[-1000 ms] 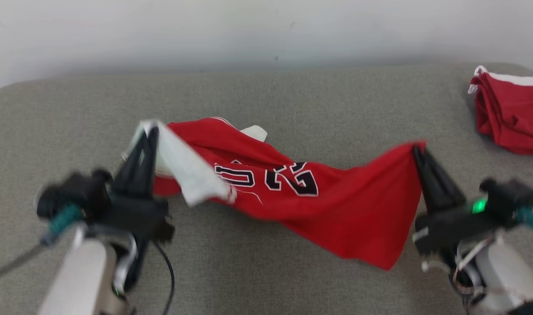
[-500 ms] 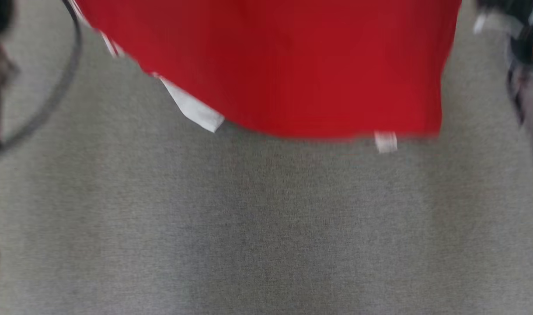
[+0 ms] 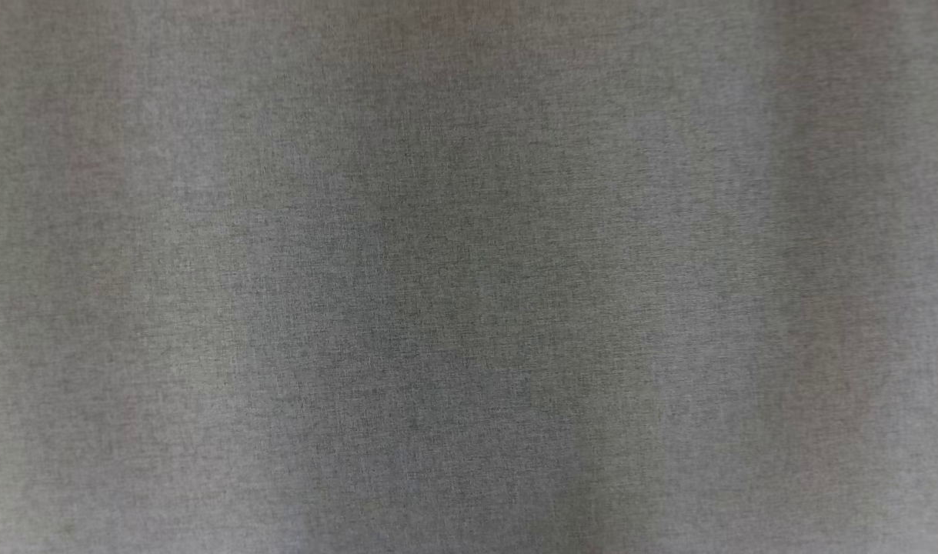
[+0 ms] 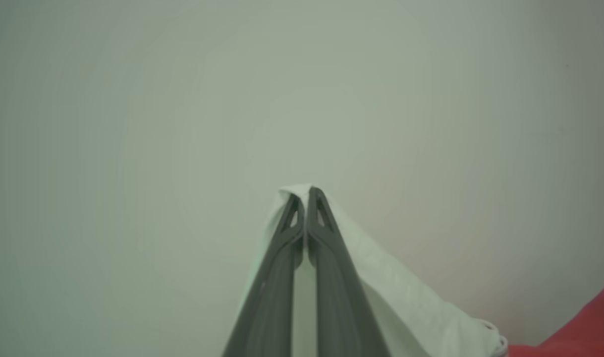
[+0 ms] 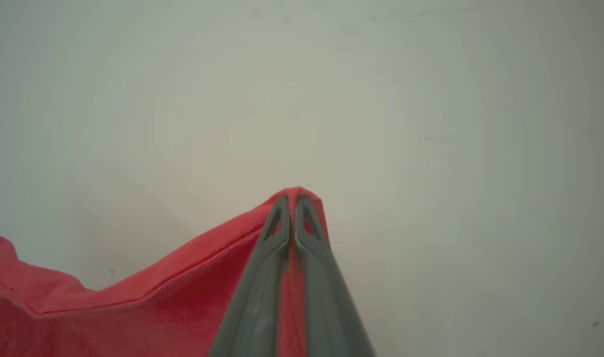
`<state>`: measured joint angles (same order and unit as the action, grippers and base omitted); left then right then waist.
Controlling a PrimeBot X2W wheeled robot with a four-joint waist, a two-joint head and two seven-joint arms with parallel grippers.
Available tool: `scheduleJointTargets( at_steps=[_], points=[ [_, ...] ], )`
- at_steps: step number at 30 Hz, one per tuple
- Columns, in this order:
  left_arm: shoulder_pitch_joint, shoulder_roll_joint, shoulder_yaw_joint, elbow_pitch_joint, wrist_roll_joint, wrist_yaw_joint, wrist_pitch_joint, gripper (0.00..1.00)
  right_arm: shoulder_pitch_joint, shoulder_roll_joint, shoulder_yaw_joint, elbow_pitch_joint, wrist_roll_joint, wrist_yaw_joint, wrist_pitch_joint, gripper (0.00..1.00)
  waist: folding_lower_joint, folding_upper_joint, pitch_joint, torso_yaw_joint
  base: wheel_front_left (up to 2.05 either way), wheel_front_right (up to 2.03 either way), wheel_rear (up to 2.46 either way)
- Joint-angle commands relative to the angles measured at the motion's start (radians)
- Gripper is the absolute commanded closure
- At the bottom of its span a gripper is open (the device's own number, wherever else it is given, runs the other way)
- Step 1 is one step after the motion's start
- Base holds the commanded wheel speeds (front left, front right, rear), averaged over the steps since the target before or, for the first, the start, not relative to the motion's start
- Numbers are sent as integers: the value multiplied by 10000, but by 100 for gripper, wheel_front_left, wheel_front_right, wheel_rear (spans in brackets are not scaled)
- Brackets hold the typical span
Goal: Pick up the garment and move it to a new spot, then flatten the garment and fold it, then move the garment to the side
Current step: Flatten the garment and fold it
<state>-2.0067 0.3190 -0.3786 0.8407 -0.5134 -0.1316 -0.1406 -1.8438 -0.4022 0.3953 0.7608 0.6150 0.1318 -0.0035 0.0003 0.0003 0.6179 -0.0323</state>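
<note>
Left gripper (image 4: 306,192): fingers clamped tight on the white trim of the garment (image 4: 411,302), red cloth at the lower right. Right gripper (image 5: 294,199): fingers pinched shut on a red hem corner, cloth sagging away left. Garment hangs from both grips in front of the pale wall (image 4: 133,99). Head view: grey fabric desk (image 3: 469,277).

Head cam: faces straight down, close on the grey fabric desk (image 3: 469,277). Left wrist cam: looks along left tool (image 4: 306,198) toward pale wall (image 4: 133,99). Right wrist cam: looks along right tool (image 5: 293,201), similar wall. Both wrist cams share the red garment (image 5: 108,307).
</note>
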Motion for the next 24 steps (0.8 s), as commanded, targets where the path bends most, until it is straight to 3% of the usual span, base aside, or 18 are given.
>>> scheduleJointTargets(
  at_steps=[1, 14, 24],
  points=[
    [-350, -33, -23, 114, 146, 25, -135, 100, -286, -3, 2, 120, -6, -28, -81, 100, -3, -3, 97, 62, 0, 0, 0],
    [-1502, -113, -1122, 1461, -323, 24, -524, 100, -1485, -141, 1004, 1678, 240, -28, -488, 100, -3, -3, 505, 77, 0, 0, 0],
    [-799, -61, -1976, 1476, -1303, 24, -704, 100, -1057, -527, 2072, 1518, 894, -28, -767, 100, -3, -3, 606, 89, 0, 0, 0]
  ],
)
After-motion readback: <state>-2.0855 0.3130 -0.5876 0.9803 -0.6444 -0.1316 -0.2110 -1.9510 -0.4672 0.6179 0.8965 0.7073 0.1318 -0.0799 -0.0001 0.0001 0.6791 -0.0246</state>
